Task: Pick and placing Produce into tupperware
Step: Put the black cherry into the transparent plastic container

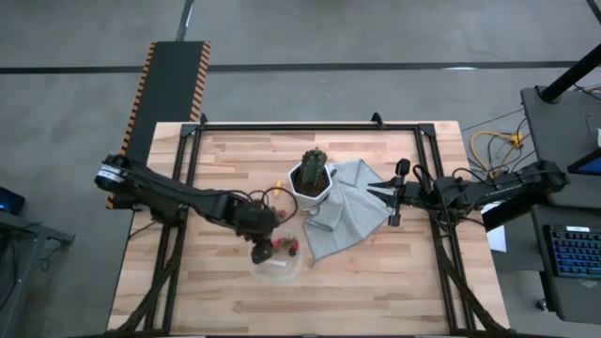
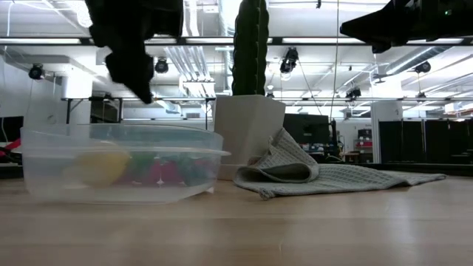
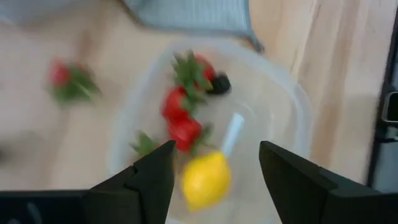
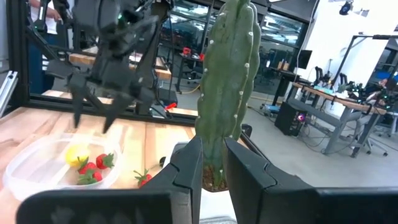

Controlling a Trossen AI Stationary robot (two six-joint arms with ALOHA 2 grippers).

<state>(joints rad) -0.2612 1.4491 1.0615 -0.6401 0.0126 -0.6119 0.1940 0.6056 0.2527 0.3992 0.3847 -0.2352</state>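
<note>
Tupperware (image 1: 275, 261), near the table's (image 1: 376, 282) middle in the high view, just in front of the white faceted pot (image 1: 311, 185) that holds a green cactus (image 1: 314, 161): a clear, translucent container with rounded corners and a thin rim, seen in the low view as a shallow tub (image 2: 118, 162). Inside it lie a yellow lemon (image 3: 205, 179), smooth and oval; red strawberries (image 3: 180, 118) with green leafy caps; and a dark berry (image 3: 219, 83) beside the farthest strawberry. One further strawberry (image 3: 68, 79) lies on the wood just outside the container wall. A grey waffle-weave cloth (image 1: 347, 208) is crumpled against the pot. The left gripper (image 1: 261, 235) hangs over the container's rim, its two dark fingers (image 3: 149, 180) spread apart with nothing between them and the lemon visible below the gap. The right gripper (image 1: 376, 192) is held above the cloth, pointing at the cactus; its fingers (image 4: 186, 168) stand close together with a narrow gap, grasping nothing
</note>
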